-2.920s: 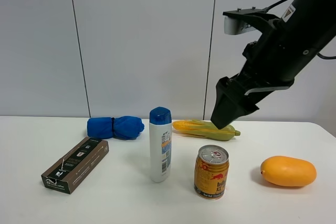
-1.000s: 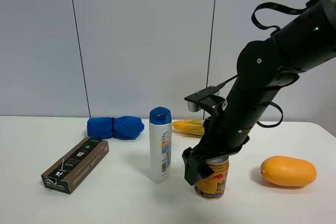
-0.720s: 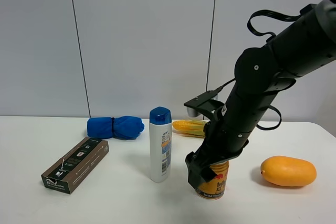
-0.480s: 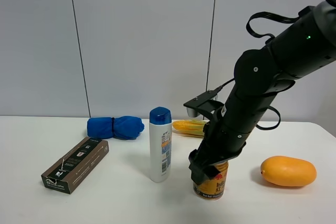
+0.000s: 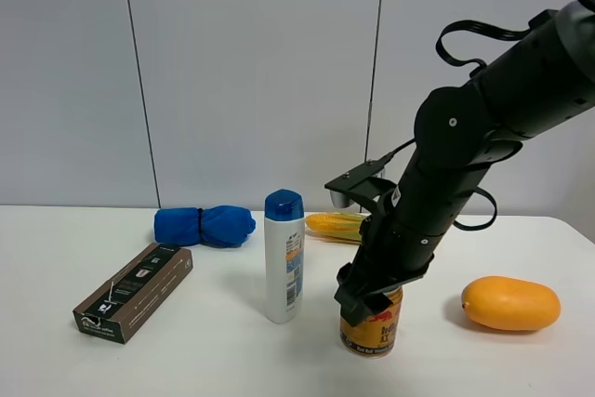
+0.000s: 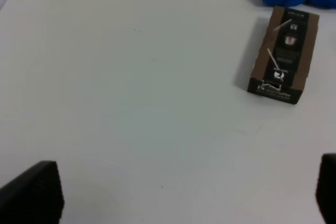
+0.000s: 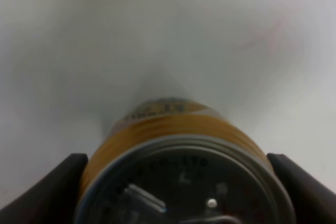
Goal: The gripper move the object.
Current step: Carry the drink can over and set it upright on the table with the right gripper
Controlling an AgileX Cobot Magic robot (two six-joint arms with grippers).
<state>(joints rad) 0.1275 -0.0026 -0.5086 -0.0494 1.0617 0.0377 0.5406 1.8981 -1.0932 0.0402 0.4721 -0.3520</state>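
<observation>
1. The right pincer [image 5: 367, 297] has come down from well above the table [image 5: 186, 360]. It now sits over the can [image 5: 372, 330], with one jaw on each side of the silver top.
2. In the right wrist view the dark fingers [image 7: 50, 187] meet the can's rim on both sides with no gap showing. I judge the pincer clenched on the can (high up near the rim, not at mid-body).
3. The can stands upright directly under the pincer, and its base appears to be on the table. It sits a touch nearer the camera than before the pincer arrived, so it has been nudged at most, not lifted clear.
4. For the task, the approach and the grasp look done, and the actual move has barely begun.
5. The shampoo bottle [image 5: 284, 258] stands just beside the pincer on the left arm's side, apart from the can. The mango [image 5: 511, 303] lies well off on the opposite side. The corn cob [image 5: 333, 225] lies behind the pincer, partly hidden by the arm. Travel towards the bottle risks tipping it.
6. The left pincer [image 6: 179, 190] is released, its tips spread wide over bare table with nothing between them. The brown box [image 6: 283, 59] lies ahead of it, untouched.
</observation>
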